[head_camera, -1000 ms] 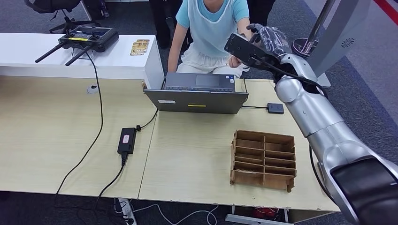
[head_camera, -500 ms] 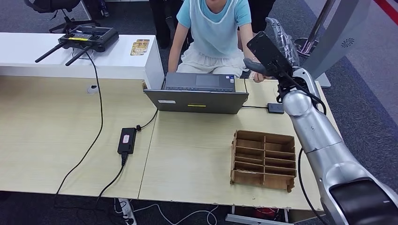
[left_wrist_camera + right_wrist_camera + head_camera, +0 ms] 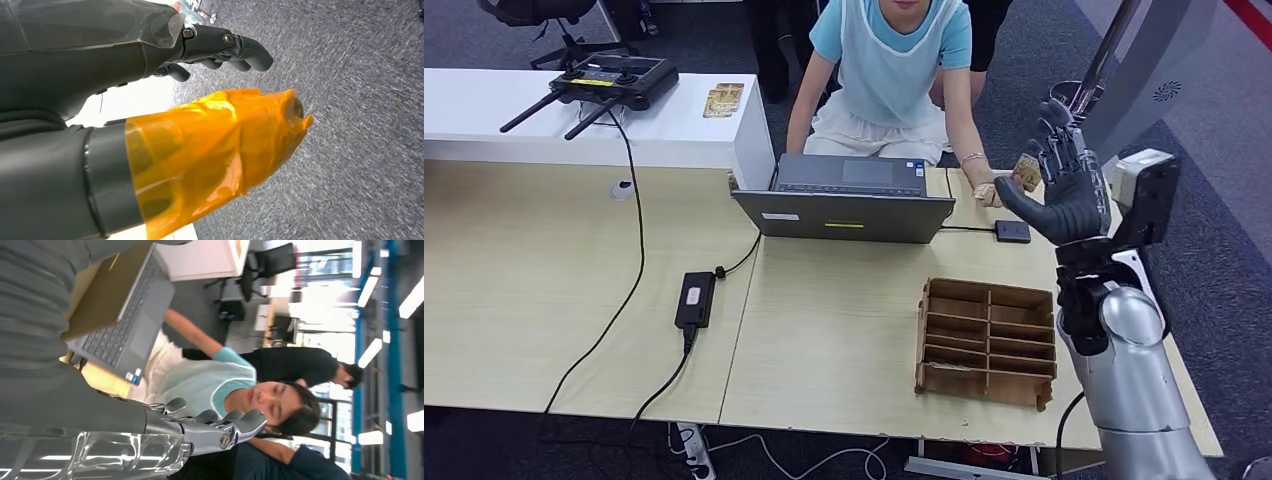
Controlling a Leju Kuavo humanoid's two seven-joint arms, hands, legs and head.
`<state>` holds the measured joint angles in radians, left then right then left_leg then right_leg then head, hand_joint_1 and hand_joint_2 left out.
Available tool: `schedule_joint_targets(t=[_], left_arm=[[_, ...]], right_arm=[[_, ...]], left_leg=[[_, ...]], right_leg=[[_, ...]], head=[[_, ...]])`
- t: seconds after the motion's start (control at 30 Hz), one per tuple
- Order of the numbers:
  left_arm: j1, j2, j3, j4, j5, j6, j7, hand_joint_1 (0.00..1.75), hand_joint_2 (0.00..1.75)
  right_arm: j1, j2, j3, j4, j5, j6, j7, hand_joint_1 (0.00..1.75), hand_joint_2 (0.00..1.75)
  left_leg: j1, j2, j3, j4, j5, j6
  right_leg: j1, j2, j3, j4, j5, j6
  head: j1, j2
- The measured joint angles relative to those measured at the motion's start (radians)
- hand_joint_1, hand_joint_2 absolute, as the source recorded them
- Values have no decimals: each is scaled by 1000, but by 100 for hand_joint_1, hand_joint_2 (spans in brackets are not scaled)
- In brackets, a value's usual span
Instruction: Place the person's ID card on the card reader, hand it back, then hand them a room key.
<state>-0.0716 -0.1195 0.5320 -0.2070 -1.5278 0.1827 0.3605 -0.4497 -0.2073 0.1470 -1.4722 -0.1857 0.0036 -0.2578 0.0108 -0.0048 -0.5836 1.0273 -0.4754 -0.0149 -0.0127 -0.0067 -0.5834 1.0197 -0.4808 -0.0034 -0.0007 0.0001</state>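
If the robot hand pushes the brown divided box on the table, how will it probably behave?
The divided box looks like thin cardboard with open compartments, so it is probably light and would slide on the smooth table rather than resist. It sits low and wide, so tipping seems unlikely. Its thin walls may bend or crush under a firm grip.

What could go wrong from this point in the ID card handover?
1. The card sits between the person's hand and the spread fingers of the right hand. It is unclear whether the robot has a grip on it, so it may drop if the person lets go.
2. The card reader lies close to the laptop, with a cable between them. Lowering the hand there could nudge the laptop or snag the cable.
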Motion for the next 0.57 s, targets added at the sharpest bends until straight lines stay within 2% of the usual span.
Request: schedule_joint_targets(t=[0.23,0.43,0.57], left_arm=[[1,0,17,0,11,3,8,0,0],[1,0,26,0,11,6,11,0,0],[1,0,28,0,11,7,11,0,0]], right_arm=[[237,21,-29,-210,-20,-47,-92,0,175],[339,36,-33,-297,-9,-42,-119,0,175],[373,42,-31,-323,8,-37,-131,0,175]], left_leg=[[0,0,0,0,0,0],[0,0,0,0,0,0],[0,0,0,0,0,0]], right_leg=[[0,0,0,0,-1,0],[0,0,0,0,-1,0],[0,0,0,0,-1,0]], head=[[0,0],[0,0],[0,0]])
